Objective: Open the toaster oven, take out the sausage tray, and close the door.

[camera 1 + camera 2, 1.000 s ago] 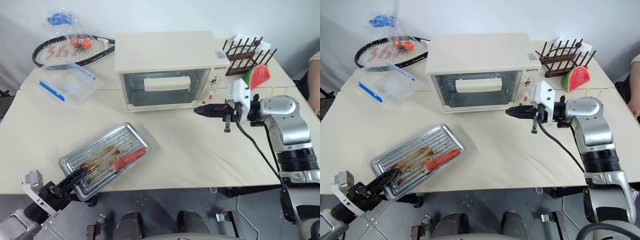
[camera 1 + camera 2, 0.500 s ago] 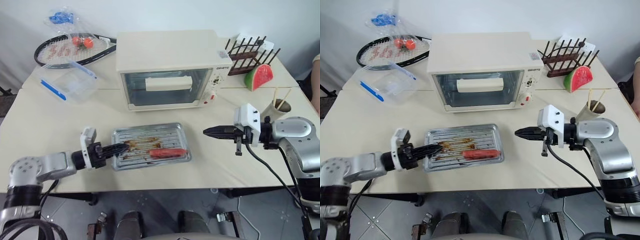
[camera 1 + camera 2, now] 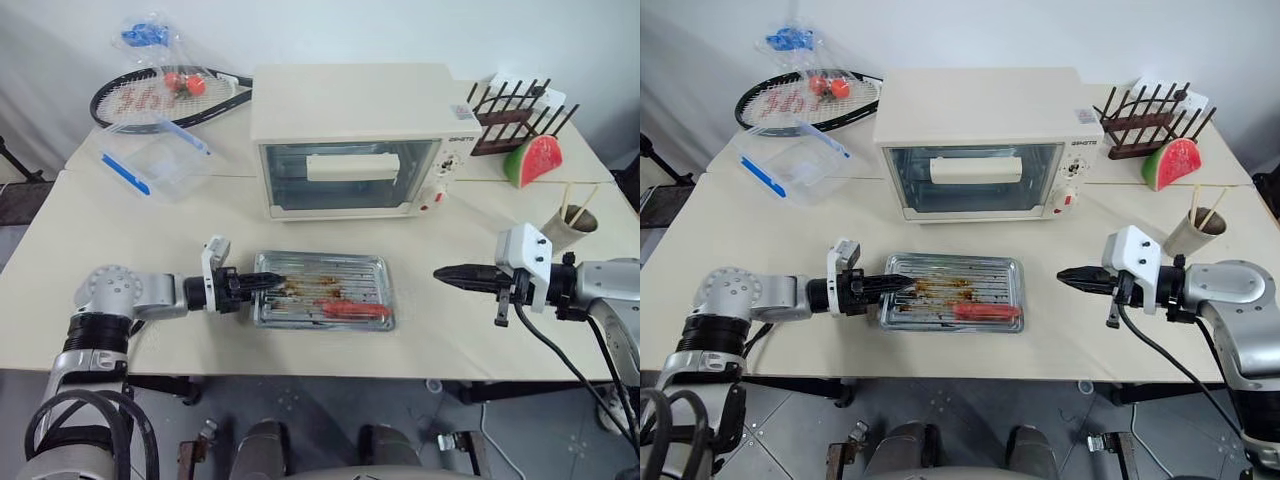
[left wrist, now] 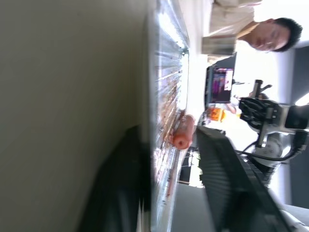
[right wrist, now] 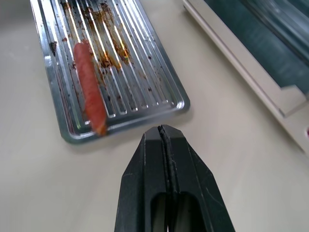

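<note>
**Letting go of the tray, with the oven door already shut**

Resting flat on the table (image 3: 730, 240) in the lower middle of the frame, the sausage tray (image 3: 970, 285) sits just in front of the toaster oven (image 3: 985, 140), one sausage (image 3: 985, 311) lying along its near edge. The oven stands at upper centre and its door (image 3: 975, 178) looks closed, the cream bar handle (image 3: 975, 169) flat against the glass.

The left gripper (image 3: 898, 284) reaches in from the lower left to the tray's left rim. In the left wrist view its two fingers (image 4: 227, 179) stand parted either side of the rim with a gap showing, so the grip looks loosened rather than clamped; whether either finger touches the metal I cannot tell. The right gripper (image 3: 1070, 276) hovers at lower right, well apart from the tray's right end, its fingers pressed together on nothing, as the right wrist view makes plain.

By the look of things the task is at its last step: tray out, door shut, only the release to finish. The next move probably calls for the left gripper to open fully and draw straight back along the table toward the lower left, clear of the rim, so the tray is not dragged or tipped.
</note>
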`<action>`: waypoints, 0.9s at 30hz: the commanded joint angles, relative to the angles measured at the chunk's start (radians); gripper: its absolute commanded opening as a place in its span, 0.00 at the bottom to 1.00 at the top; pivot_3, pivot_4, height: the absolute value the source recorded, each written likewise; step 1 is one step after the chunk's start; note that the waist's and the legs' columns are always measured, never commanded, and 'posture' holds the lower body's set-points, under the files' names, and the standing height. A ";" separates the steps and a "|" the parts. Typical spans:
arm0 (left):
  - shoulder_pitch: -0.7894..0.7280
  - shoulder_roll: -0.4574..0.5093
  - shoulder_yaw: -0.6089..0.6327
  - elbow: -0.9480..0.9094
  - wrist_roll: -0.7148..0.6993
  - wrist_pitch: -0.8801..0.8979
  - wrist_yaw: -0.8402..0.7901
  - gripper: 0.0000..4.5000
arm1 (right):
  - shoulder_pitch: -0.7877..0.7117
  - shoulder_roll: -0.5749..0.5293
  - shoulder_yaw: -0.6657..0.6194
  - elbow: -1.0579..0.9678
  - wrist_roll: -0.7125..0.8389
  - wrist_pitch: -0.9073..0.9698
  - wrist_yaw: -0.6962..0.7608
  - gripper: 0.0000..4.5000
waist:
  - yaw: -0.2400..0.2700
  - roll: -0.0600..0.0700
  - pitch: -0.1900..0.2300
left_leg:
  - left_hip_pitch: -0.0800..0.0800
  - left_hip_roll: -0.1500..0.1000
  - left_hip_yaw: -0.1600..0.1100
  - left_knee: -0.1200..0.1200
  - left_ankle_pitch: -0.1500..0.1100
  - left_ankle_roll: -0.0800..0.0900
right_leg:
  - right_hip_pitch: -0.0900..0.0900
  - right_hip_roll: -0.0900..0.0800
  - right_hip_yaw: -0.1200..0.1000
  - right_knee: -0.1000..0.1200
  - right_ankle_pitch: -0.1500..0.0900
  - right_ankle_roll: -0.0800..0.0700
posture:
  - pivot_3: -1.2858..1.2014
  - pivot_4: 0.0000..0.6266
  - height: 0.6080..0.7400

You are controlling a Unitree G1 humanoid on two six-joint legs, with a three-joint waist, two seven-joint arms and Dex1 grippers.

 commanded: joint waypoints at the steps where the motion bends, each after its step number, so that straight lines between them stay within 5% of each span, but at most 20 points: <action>1: -0.019 -0.022 -0.006 0.030 0.082 0.005 -0.068 0.67 | 0.004 -0.025 -0.045 -0.019 0.010 -0.014 -0.012 0.00 | 0.000 0.000 0.000 | 0.000 0.000 0.000 0.000 0.000 0.000 | 0.000 0.000 0.000 0.000 0.000 0.000 | 0.52 0.24 1.00; 6: -0.034 -0.026 -0.019 0.047 0.178 0.011 -0.127 0.99 | 0.011 -0.040 -0.058 -0.025 0.018 -0.009 -0.010 0.00 | 0.000 0.000 0.000 | 0.001 0.000 -0.001 0.000 0.000 0.000 | 0.002 0.000 0.000 0.000 0.000 0.000 | 0.52 0.24 1.00; 20: -0.119 0.207 -0.098 -0.003 0.385 -0.056 -0.379 1.00 | -0.029 -0.057 -0.013 0.064 -0.004 -0.061 0.036 0.00 | -0.031 0.000 0.000 | 0.004 0.000 0.001 -0.003 0.001 -0.001 | 0.003 0.000 0.000 0.000 0.000 0.000 | 0.52 0.24 1.00; 22: -0.117 0.247 -0.117 -0.042 0.423 -0.129 -0.451 1.00 | -0.039 -0.062 0.000 0.074 -0.003 -0.070 0.056 0.00 | -0.031 0.000 0.000 | 0.004 0.000 0.001 -0.004 0.001 -0.001 | 0.003 0.000 0.000 -0.001 0.000 0.000 | 0.52 0.24 1.00; 27: 0.016 0.297 -0.014 -0.193 0.509 -0.659 -0.721 1.00 | -0.090 -0.080 0.037 0.129 0.020 -0.105 0.180 0.26 | -0.031 -0.001 0.001 | -0.002 0.000 0.002 -0.003 0.001 -0.001 | -0.004 0.000 0.001 0.000 0.000 0.000 | 0.52 0.24 1.00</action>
